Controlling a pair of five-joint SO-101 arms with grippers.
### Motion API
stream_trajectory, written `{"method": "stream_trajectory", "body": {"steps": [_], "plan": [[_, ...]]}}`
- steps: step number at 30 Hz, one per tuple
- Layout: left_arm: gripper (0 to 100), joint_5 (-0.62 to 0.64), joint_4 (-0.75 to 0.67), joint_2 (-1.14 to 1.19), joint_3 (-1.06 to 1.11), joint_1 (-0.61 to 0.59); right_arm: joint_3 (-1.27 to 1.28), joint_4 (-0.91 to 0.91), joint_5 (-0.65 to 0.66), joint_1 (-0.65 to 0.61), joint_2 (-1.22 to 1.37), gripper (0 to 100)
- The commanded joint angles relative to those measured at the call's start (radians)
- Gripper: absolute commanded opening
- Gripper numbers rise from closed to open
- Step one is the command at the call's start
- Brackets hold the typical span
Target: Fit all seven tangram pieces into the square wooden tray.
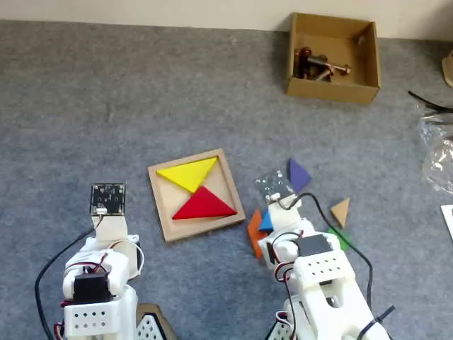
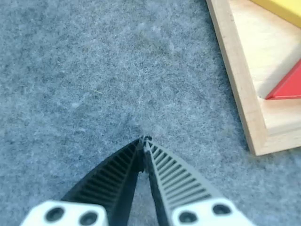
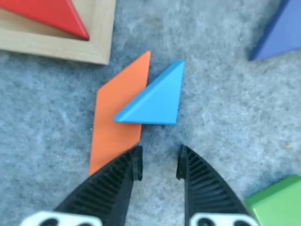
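Observation:
The square wooden tray (image 1: 162, 210) lies mid-table holding a yellow triangle (image 1: 190, 173) and a red triangle (image 1: 204, 205). To its right on the carpet lie an orange parallelogram (image 3: 113, 122) with a light blue triangle (image 3: 157, 101) overlapping its edge, a dark blue triangle (image 1: 298, 173), a tan triangle (image 1: 341, 210) and a green piece (image 3: 275, 202). My right gripper (image 3: 159, 162) is open just short of the light blue triangle, with nothing between its fingers. My left gripper (image 2: 143, 140) is shut and empty over bare carpet, left of the tray's rim (image 2: 235, 80).
A cardboard box (image 1: 333, 88) with small wooden and metal things stands at the back right. A clear plastic bag (image 1: 439, 152) lies at the right edge. Grey carpet covers the table, with open room left of and behind the tray.

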Motion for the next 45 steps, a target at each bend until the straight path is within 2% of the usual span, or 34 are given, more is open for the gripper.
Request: {"method": "stream_trajectory", "body": {"steps": [1,9,45], "plan": [[0,0.003,0.008,0.007,0.021,-0.008,-0.008,-0.015,-0.003,0.005,-0.027,12.8],[0,0.003,0.008,0.007,0.021,-0.008,0.053,-0.11,-0.006,0.005,-0.027,12.8],[0,0.003,0.008,0.007,0.021,-0.008,0.067,-0.105,-0.008,0.01,-0.027,12.8]]}}
